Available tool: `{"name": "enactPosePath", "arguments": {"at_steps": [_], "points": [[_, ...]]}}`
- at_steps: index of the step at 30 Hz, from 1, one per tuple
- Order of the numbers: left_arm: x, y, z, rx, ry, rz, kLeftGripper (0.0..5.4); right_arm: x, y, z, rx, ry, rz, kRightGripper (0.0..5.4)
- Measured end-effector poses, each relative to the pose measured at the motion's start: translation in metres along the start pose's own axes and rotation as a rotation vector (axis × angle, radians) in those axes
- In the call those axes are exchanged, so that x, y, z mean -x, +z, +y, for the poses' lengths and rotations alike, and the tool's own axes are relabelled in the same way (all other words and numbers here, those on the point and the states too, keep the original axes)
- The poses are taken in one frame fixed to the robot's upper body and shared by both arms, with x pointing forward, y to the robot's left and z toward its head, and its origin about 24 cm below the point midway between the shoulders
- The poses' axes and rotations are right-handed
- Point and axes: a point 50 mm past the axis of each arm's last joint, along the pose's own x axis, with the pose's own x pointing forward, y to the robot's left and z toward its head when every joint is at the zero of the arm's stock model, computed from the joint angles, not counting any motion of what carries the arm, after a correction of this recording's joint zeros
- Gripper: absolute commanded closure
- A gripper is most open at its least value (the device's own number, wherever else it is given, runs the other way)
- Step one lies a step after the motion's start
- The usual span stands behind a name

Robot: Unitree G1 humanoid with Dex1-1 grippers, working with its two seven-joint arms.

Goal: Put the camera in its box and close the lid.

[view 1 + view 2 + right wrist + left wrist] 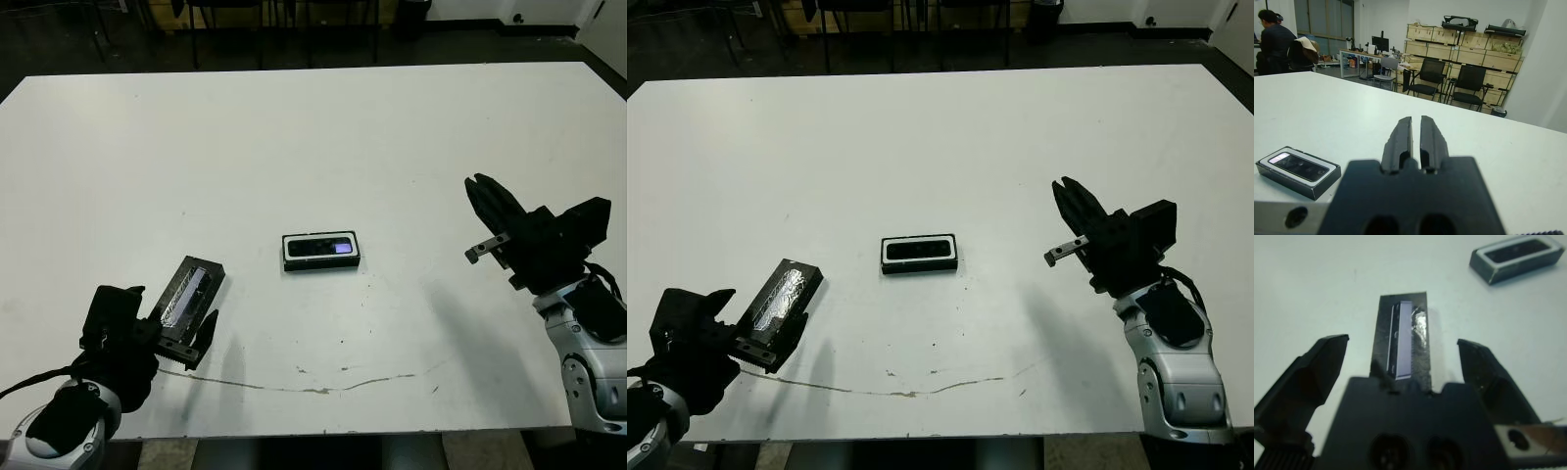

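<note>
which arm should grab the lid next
Left, probably. The left gripper sits open right at the lid, fingers either side of its near end. The right gripper is shut, off to the right of the box.

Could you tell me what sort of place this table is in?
Probably an office or lab workspace: office chairs, stacked wooden crates along the wall, and desks with a monitor beyond the table.

Bare table point(411, 147) all around the box point(320, 251); lid point(191, 294) well apart, between left jaws
</note>
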Motion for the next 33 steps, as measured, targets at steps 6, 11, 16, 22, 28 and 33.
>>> {"name": "enactPosePath", "arguments": {"at_steps": [6,11,16,22,28,33], "points": [[-0.003,-0.004,-0.003,-0.002,0.001,0.018,0.02,0.002,0.001,0.0,-0.034,-0.001,0.015,5.4],[-0.007,-0.008,-0.001,-0.045,0.0,0.048,0.02,0.003,0.002,0.001,-0.04,0.0,0.018,5.4],[-0.012,-0.013,-0.003,0.026,-0.01,0.066,0.02,0.003,0.003,0.001,-0.042,0.005,0.022,5.4],[-0.02,-0.024,0.001,0.19,0.002,0.07,0.02,0.004,0.006,0.0,-0.051,-0.001,0.028,5.4],[-0.025,-0.03,0.004,0.23,-0.027,0.046,0.32,0.005,0.004,-0.002,-0.044,-0.008,0.027,5.4],[-0.027,-0.034,0.008,0.22,-0.064,0.01,1.23,0.005,-0.002,-0.004,-0.049,-0.003,0.031,5.4]]}}
